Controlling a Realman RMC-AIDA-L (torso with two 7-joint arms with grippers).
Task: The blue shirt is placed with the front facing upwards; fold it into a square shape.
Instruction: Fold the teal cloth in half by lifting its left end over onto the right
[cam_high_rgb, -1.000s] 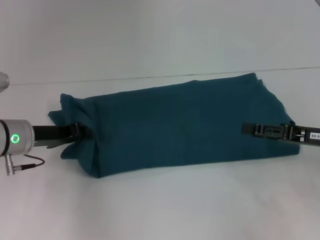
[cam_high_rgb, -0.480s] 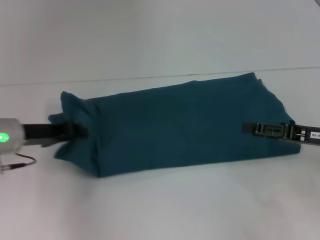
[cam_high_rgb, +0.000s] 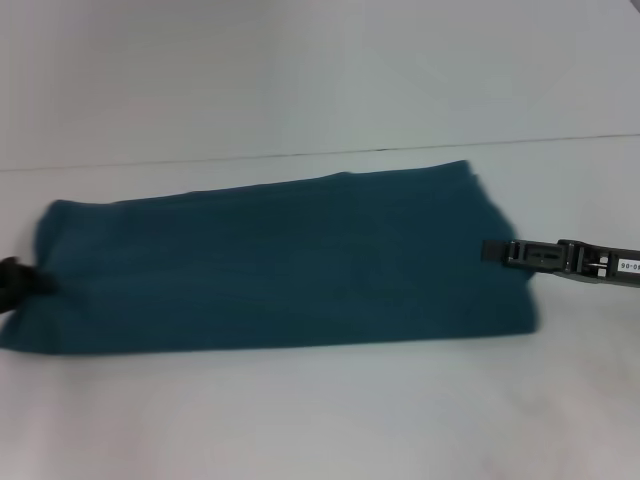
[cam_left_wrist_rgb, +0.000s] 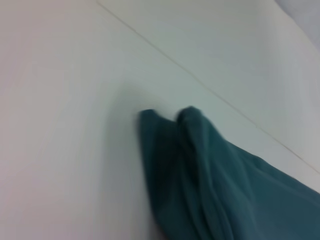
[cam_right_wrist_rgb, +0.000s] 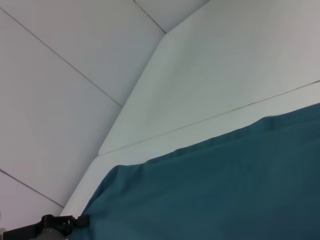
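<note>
The blue shirt (cam_high_rgb: 270, 265) lies as a long teal band across the white table; its lettering and collar are hidden. My left gripper (cam_high_rgb: 12, 275) shows only as a dark tip at the head view's far left edge, shut on the shirt's left end. My right gripper (cam_high_rgb: 492, 251) is open over the shirt's right edge, with its dark fingers (cam_high_rgb: 530, 254) lying flat. The shirt lies between them. The left wrist view shows two bunched folds of the shirt (cam_left_wrist_rgb: 200, 165). The right wrist view shows the shirt (cam_right_wrist_rgb: 225, 190) and the left gripper (cam_right_wrist_rgb: 62, 222) far off.
The white table (cam_high_rgb: 320, 410) has bare room in front of the shirt. A seam line (cam_high_rgb: 300, 155) runs across behind the shirt, with white surface beyond it.
My left gripper has moved left, almost out of the head view, pulling the shirt's left end with it. The shirt is now longer and flatter. My right gripper has stayed in place.
</note>
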